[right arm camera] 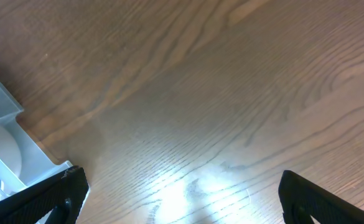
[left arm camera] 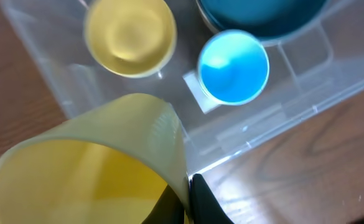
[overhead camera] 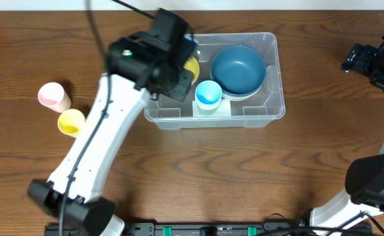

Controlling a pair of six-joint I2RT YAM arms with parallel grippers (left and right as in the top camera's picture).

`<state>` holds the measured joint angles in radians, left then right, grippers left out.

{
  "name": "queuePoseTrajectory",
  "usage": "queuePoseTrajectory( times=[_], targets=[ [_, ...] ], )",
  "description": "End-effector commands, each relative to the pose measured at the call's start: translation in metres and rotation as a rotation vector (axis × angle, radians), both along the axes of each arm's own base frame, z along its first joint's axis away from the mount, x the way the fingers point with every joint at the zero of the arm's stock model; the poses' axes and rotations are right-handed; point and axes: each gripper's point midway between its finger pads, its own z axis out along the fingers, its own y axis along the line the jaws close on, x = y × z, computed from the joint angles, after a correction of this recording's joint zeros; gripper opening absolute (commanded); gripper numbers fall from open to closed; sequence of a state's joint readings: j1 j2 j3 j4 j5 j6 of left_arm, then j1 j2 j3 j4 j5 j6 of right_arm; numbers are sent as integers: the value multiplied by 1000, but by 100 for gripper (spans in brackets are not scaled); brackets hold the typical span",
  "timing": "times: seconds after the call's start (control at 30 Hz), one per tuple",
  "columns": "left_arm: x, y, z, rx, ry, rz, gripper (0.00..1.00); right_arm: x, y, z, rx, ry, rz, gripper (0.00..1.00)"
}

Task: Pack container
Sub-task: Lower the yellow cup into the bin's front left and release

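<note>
clamping a yellow cup (left arm camera: 76, 180) unseen overhead, left tool (left arm camera: 183, 202) above the container (left arm camera: 281, 124); right tool (right arm camera: 182, 193) apart

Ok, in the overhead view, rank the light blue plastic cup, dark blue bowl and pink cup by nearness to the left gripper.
1. Light blue plastic cup, in the clear bin beside the left gripper.
2. Dark blue bowl, bin's right end.
3. Pink cup, table's far left.

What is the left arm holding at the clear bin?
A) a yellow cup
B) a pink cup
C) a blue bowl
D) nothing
A: the left wrist view shows a yellow cup with its rim pinched in the left gripper, just above the bin.
</note>
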<state>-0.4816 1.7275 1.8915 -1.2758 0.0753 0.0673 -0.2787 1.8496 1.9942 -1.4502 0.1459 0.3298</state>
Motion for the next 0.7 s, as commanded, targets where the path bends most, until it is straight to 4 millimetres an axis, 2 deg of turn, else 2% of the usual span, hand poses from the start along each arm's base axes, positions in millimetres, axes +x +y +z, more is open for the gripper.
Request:
queuePoseTrajectory(
  times=[0.0, 0.2, 0.67],
  targets=[
    [-2, -2, -33, 63, 83, -15, 6, 0, -1, -1, 5, 0, -17, 99],
    [-2, -2, -67, 91, 181, 60, 6, 0, -1, -1, 5, 0, -17, 99],
    [5, -6, -117, 134, 286, 122, 6, 0, -1, -1, 5, 0, -17, 99]
  ],
)
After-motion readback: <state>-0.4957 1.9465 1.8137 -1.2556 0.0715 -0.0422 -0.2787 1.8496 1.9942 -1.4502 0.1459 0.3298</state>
